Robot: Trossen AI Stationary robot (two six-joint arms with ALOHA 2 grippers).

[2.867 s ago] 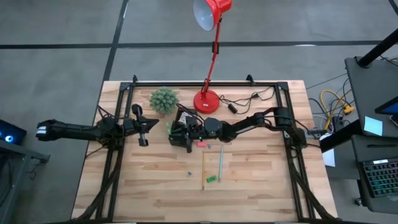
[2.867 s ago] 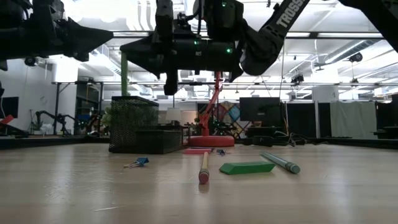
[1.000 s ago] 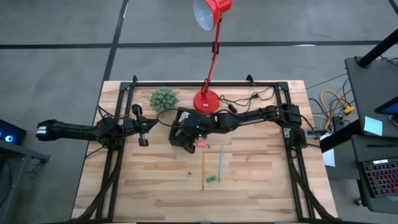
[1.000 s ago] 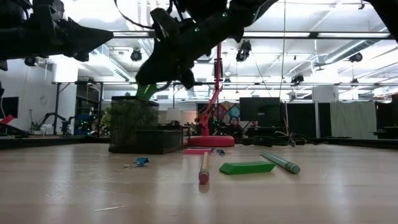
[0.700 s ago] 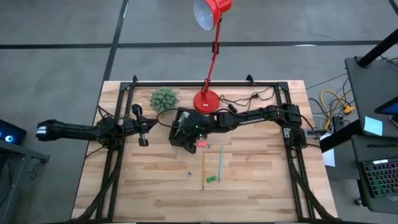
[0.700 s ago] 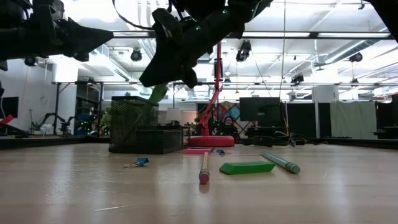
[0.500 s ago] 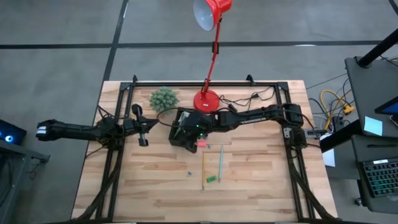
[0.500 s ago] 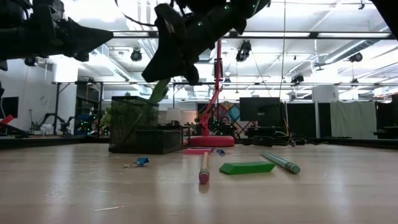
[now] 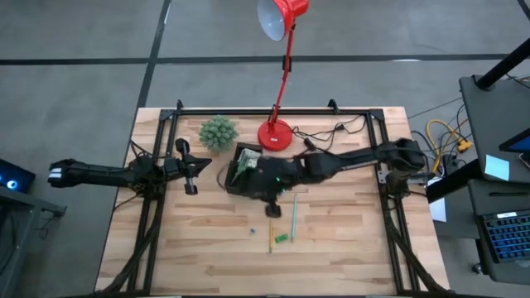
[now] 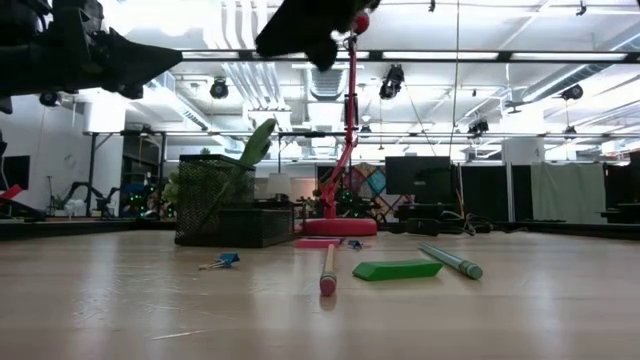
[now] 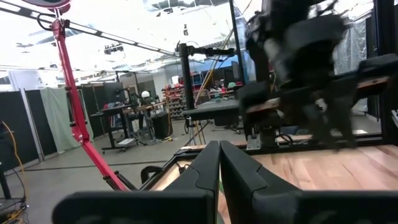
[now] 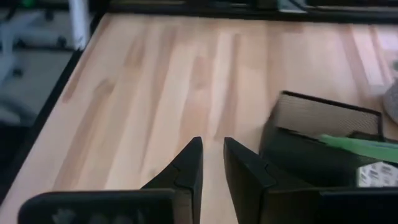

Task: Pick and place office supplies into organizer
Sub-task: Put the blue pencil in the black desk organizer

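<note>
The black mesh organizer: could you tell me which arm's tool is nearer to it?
Right. The right tool hovers just beside the organizer, toward the pencil; the left tool waits farther off on its other side.

Light wooden plank table (image 9: 207, 248) with a black metal frame (image 9: 248, 111) round its edges. Red desk lamp: round base (image 9: 275, 135) at the far side of the table near the middle, thin red stem leaning up and away, red shade (image 9: 280, 16) with white inside hanging beyond the far edge. Small green spiky plant (image 9: 218, 132) just left of the lamp base. Black cable (image 9: 319, 132) loops right of the base. Grey floor around. Right of the table: dark desk with keyboard (image 9: 507, 236), yellow cables (image 9: 443, 132). Low view: lamp stem (image 10: 349, 140), ceiling lights, black partitions, a dark monitor (image 10: 415, 175) in the room behind.
</note>
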